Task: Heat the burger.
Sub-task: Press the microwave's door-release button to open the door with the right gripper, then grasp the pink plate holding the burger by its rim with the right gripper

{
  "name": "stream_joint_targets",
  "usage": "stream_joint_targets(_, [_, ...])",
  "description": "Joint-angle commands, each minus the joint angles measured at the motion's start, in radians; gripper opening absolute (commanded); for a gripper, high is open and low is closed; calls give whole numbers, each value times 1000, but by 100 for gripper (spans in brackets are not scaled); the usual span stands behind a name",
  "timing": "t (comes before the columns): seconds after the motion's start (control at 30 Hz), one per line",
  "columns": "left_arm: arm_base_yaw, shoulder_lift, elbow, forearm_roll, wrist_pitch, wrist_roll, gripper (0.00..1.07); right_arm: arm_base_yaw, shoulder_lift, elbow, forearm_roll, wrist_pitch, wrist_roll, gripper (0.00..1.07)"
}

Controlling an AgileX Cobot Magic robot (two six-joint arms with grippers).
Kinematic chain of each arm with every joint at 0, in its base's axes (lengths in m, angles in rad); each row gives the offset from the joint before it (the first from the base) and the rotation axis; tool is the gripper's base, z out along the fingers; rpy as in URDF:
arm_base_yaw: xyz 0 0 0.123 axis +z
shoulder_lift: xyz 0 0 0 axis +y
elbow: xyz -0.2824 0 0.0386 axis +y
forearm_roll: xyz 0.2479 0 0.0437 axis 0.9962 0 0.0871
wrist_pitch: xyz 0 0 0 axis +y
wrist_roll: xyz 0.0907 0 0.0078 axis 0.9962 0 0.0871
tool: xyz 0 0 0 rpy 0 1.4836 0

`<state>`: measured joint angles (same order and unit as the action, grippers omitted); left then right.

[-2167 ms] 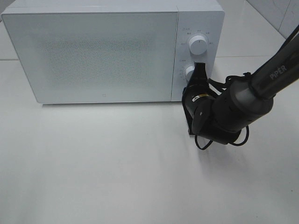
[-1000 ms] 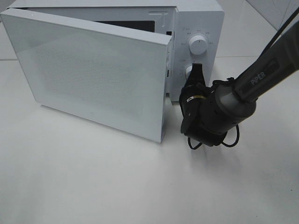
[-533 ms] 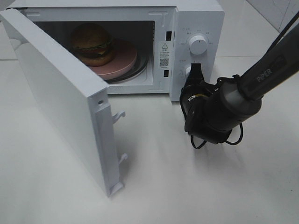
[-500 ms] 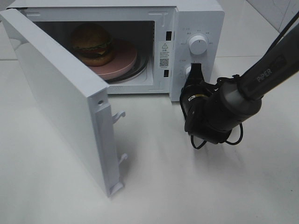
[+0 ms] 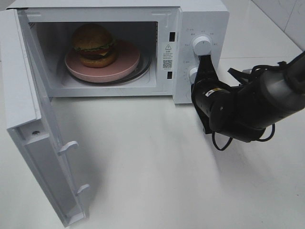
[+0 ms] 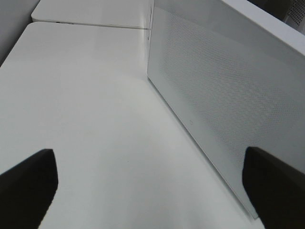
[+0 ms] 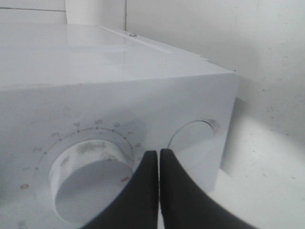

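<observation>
The burger (image 5: 93, 42) stands on a round pink plate (image 5: 125, 63) inside the white microwave (image 5: 200, 19). Its door (image 5: 43, 162) hangs wide open at the left. My right gripper (image 5: 206, 61) is shut with nothing in it, its tips against the control panel between the upper knob (image 5: 202, 44) and the lower one (image 5: 193, 73). In the right wrist view the shut gripper (image 7: 158, 164) sits just beside a dial (image 7: 88, 174). My left gripper (image 6: 150, 164) is open and empty, facing the outer face of the door (image 6: 214, 90); the exterior view does not show it.
The white table (image 5: 152, 171) stretches out in front of the microwave. The open door juts toward the front left corner. My right arm (image 5: 257, 102) lies low over the table at the right of the microwave.
The microwave door has swung from shut to wide open, baring the burger. My right arm has shifted to the right, its shut tips staying at the control panel.
</observation>
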<state>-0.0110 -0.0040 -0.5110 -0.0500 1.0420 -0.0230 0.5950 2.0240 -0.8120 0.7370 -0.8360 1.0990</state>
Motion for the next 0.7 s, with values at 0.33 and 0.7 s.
stream_joint_targets(0.33, [4, -21, 5, -4, -7, -2, 98, -1, -216, 179, -30, 245, -316, 0])
stream_joint_targets(0.7, [4, -21, 5, -4, -7, -2, 98, -3, -380, 196, -42, 556, -804, 2])
